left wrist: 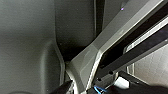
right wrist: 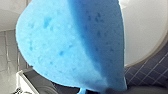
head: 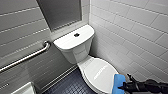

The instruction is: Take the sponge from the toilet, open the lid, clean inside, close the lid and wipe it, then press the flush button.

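- Sponge (head: 118, 80) is held in our right gripper (head: 124, 87), whose dark fingers are clenched on it. It hangs at the front edge of the shut lid (head: 100, 71). We cannot tell whether it touches the lid.
- Under it the lid is white and glossy, with a streak of reflected light across it.
- Behind the lid stands the boxy tank of the toilet (head: 75, 51). We see the flush button (head: 76, 35), small and dark, in the middle of the flat tank top.
- Around us the room is narrow. A white tiled wall (head: 130, 30) runs close along the right of the toilet. A greyer tiled wall on the left carries a metal grab bar (head: 27, 57), and a grey recessed panel (head: 61, 12) sits above the tank.
- The floor (head: 70, 86) is small dark blue tiles. The open strip lies left of the bowl, between it and the skirting.
- On the right the bowl stands near the wall, and our right arm comes in through that tight gap.
- From the right wrist the sponge looks bright blue and pitted with small pores. Its face is bowed rather than flat.
- Our left gripper (left wrist: 75, 90) is a dark shape against grey panels, and we cannot tell whether it is released or clenched.
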